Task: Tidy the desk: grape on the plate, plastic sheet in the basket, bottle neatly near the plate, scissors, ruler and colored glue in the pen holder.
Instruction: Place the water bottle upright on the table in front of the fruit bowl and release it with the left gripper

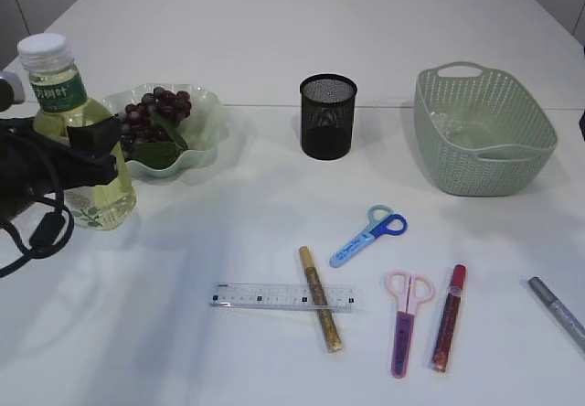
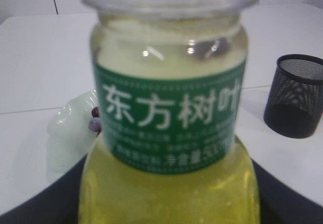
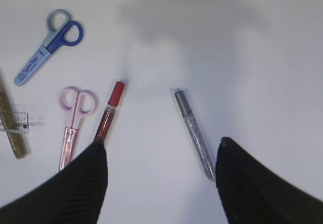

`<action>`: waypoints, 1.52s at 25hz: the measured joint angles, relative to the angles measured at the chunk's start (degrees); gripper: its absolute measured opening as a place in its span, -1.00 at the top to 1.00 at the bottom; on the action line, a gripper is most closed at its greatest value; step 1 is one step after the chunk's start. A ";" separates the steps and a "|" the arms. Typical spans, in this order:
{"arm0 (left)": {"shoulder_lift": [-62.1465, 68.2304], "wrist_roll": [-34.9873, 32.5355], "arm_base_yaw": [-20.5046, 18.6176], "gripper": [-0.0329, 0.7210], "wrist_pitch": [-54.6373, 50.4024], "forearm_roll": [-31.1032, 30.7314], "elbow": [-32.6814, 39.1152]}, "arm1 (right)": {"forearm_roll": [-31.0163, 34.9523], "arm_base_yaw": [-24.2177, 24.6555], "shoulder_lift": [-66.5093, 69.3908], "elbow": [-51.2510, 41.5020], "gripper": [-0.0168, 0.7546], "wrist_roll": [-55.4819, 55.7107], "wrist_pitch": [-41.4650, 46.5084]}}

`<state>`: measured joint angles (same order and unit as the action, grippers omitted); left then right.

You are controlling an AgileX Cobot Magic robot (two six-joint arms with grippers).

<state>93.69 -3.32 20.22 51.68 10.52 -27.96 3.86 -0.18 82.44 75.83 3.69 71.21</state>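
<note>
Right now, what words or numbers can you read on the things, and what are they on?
"东方树叶": big white letters on the green label of the bottle; the last letter is partly cut off.
Small white print below it on the same label: too blurred to read.
Blue scissors: white writing on the handle, too small to read.
Ruler: marks and numbers too small to read.

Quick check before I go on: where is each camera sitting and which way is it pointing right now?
Exterior: raised in front of the table, slanting down over the pen holder and basket; left pincer around the bottle.
Left wrist: pressed close behind the bottle, level; dark pincer edges at the bottom.
Right wrist: above the table, looking down at the silver glue; open right pincer fingers frame it.
Shared: blue scissors appear in exterior and right wrist.
</note>
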 joint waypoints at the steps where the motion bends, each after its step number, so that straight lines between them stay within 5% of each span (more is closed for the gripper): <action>1: 1.87 0.00 0.00 -0.29 2.92 0.42 0.00 | 0.00 0.00 0.00 0.00 -0.41 0.00 0.00; 9: 11.77 -0.21 0.00 -0.29 9.03 4.81 -0.90 | -1.86 0.00 0.00 0.00 -0.40 0.00 0.00; 19: 15.87 -0.21 0.00 -0.29 9.46 4.81 -6.88 | -2.85 0.00 0.00 0.00 -0.40 -0.12 0.00; 38: 20.36 -0.23 0.00 -0.29 10.77 4.81 -7.82 | -3.35 0.00 0.00 0.00 -0.40 -0.12 0.00</action>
<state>114.04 -3.55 20.22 62.45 15.33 -35.78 0.50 -0.18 82.44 75.83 3.57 71.21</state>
